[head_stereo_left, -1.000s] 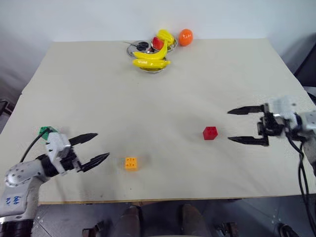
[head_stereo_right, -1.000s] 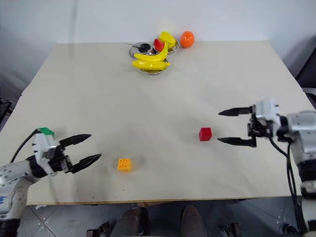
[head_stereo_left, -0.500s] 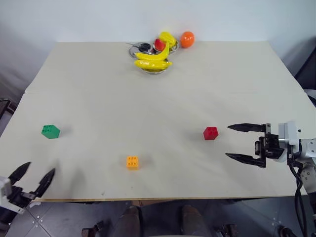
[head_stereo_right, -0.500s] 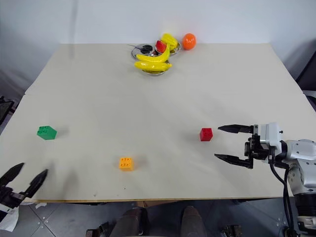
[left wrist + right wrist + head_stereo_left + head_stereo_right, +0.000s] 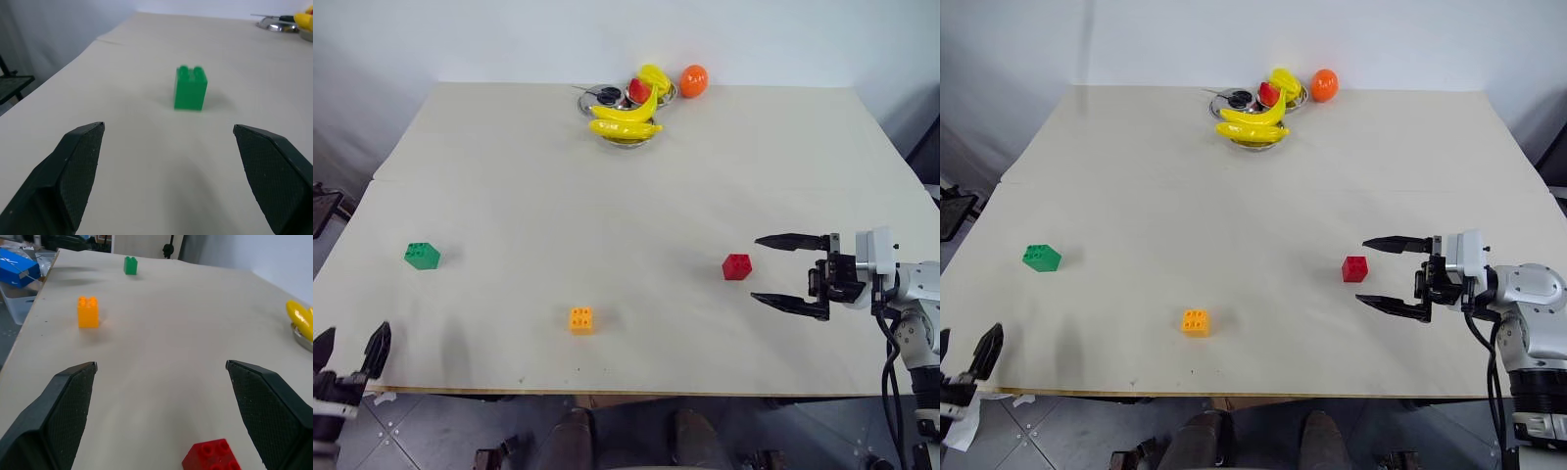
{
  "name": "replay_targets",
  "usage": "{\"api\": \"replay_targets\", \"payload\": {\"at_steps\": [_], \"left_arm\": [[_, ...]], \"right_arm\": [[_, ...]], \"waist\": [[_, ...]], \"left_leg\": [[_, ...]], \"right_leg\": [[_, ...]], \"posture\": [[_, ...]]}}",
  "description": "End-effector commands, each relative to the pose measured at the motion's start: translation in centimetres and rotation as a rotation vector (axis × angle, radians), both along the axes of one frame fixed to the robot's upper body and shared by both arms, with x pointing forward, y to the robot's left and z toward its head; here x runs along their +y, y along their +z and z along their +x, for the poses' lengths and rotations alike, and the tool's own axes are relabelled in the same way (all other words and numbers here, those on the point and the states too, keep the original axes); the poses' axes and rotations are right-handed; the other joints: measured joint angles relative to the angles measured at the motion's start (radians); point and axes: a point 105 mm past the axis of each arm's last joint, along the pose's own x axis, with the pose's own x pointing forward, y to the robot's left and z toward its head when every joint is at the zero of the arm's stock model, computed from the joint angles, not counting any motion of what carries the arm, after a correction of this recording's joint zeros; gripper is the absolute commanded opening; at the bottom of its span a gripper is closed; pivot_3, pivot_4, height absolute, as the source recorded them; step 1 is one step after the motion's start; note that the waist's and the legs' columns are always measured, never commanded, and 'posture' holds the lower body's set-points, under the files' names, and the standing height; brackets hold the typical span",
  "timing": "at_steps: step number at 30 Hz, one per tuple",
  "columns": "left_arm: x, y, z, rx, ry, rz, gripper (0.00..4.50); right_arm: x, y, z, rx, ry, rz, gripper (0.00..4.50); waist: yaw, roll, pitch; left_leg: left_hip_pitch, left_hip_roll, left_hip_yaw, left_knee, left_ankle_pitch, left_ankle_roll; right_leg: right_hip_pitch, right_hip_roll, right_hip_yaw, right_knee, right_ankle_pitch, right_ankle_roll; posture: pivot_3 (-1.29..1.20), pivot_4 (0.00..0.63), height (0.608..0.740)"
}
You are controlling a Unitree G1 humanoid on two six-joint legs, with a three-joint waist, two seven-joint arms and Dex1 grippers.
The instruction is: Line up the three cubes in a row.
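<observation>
The left gripper [image 5: 350, 350] has pulled back off the table's [image 5: 607, 196] near-left edge, fingers spread and empty; the right gripper [image 5: 790, 272], likewise spread, has crept up beside the red cube [image 5: 736, 266]. All 3 cubes — red, green [image 5: 422, 256], orange-yellow [image 5: 580, 319] — sit well apart; no row started.

Three studded cubes are set upright on the bench, well apart, not in a row: green cube [image 5: 422, 256] far left, orange-yellow cube [image 5: 579, 319] nearest the front edge, red cube [image 5: 736, 266] to the right.
</observation>
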Motion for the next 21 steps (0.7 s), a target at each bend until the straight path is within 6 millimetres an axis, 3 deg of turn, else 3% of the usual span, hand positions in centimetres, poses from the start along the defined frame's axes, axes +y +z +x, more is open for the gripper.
{"api": "replay_targets", "payload": {"at_steps": [1,7,15,20,21], "left_arm": [[-0.9,2.4,3.2,-0.031,-0.011,0.01,4.5],[-2.6,2.2,7.8,0.041,-0.004,-0.032,4.5],[-1.7,1.8,9.8,0.087,0.055,-0.028,4.5],[-2.2,1.1,10.5,0.123,0.021,-0.032,4.5],[-2.3,1.1,10.6,0.122,0.015,-0.027,4.31]], "right_arm": [[0.6,1.1,-0.6,-0.02,0.036,0.004,4.42],[1.4,1.6,-0.8,-0.014,0.048,0.011,4.42],[1.5,1.6,-1.0,-0.006,0.029,0.024,4.42],[1.5,1.6,-1.0,-0.009,0.014,0.028,4.42],[1.5,1.6,-1.0,-0.01,0.012,0.028,4.47]], "waist": [[0.0,0.0,0.0],[-0.005,0.0,0.0],[-0.002,-0.001,0.0],[-0.001,-0.001,0.0],[-0.001,-0.001,0.0]], "left_leg": [[0.0,0.0,-0.001,0.0,0.0,0.0],[0.0,0.0,0.001,0.0,0.002,-0.004],[-0.001,0.0,0.002,0.0,0.002,-0.004],[-0.001,0.0,0.002,0.0,0.002,-0.004],[-0.001,0.0,0.002,0.0,0.002,-0.005]], "right_leg": [[0.0,0.0,0.0,0.0,0.0,0.0],[-0.001,0.0,0.0,0.001,0.0,0.0],[-0.003,0.0,0.0,0.001,0.0,0.0],[-0.003,0.0,0.0,0.001,0.0,0.0],[-0.003,0.0,0.0,0.001,0.0,0.0]], "posture": [[0.0,0.15,0.74],[0.0,0.15,0.74],[0.0,0.15,0.74],[0.0,0.15,0.74],[0.0,0.15,0.74]]}}
